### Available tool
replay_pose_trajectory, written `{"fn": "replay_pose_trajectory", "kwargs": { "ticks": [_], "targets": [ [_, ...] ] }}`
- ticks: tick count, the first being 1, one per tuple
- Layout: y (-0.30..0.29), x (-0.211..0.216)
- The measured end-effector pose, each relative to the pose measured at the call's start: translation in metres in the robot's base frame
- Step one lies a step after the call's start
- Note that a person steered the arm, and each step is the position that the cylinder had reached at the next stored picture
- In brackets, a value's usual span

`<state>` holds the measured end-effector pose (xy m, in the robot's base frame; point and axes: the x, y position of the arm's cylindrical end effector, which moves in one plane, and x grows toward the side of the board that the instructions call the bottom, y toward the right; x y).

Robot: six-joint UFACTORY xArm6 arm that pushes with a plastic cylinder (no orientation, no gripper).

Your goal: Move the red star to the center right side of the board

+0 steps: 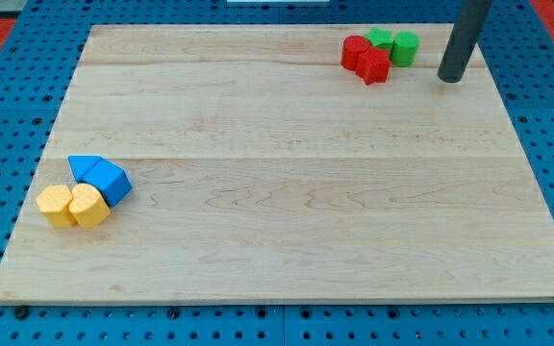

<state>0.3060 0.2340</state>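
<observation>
The red star (374, 65) lies near the view's top right on the wooden board (287, 211). It touches a red block (355, 51) on its left, shape unclear. Two green blocks sit just behind: one (381, 38) above the star, a rounder one (405, 47) to its right. My tip (450, 79) is at the end of the dark rod, to the right of this cluster, a short gap away from the star and the green block, touching none.
At the view's lower left sit two blue blocks (87, 168) (112, 181) and two yellow blocks (57, 205) (89, 205), all touching. A blue pegboard (546, 135) surrounds the board.
</observation>
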Motion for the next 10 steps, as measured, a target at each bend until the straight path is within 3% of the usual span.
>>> {"fn": "replay_pose_trajectory", "kwargs": {
  "ticks": [1, 3, 5, 6, 7, 9, 10],
  "targets": [
    [0.006, -0.006],
    [0.006, -0.063],
    [-0.103, -0.084],
    [-0.139, -0.004],
    [-0.139, 0.034],
    [-0.129, 0.039],
    [-0.128, 0.014]
  ]
}}
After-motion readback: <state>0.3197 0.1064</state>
